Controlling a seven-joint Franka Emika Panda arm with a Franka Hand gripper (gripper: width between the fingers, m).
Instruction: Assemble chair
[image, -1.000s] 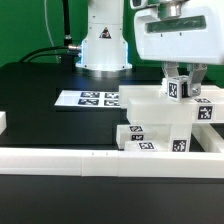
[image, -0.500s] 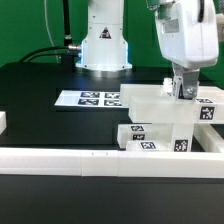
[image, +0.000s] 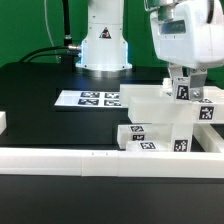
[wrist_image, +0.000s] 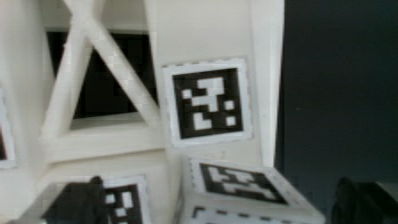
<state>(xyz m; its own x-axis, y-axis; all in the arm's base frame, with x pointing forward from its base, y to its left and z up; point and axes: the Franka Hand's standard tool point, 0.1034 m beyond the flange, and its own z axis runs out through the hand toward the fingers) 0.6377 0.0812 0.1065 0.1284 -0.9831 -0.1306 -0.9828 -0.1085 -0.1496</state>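
The chair (image: 158, 118) stands partly built at the exterior view's right, a stack of white blocky parts with black-and-white tags. My gripper (image: 181, 96) hangs right over it, its fingers either side of a tagged upright post (image: 184, 91). In the wrist view my gripper (wrist_image: 217, 205) is open: one dark finger (wrist_image: 75, 202) and the other (wrist_image: 365, 200) stand wide, with a dark gap beside the tagged post (wrist_image: 240, 185). Beyond it is an X-braced frame (wrist_image: 98, 95) with a tag (wrist_image: 210, 100).
The marker board (image: 88, 98) lies flat on the black table toward the exterior view's left of the chair. A long plain white border rail (image: 90, 161) runs along the table's front edge. The robot's white base (image: 104, 40) stands at the back.
The hand has turned in place over the chair. Its jaws have spread apart, releasing the tagged post.
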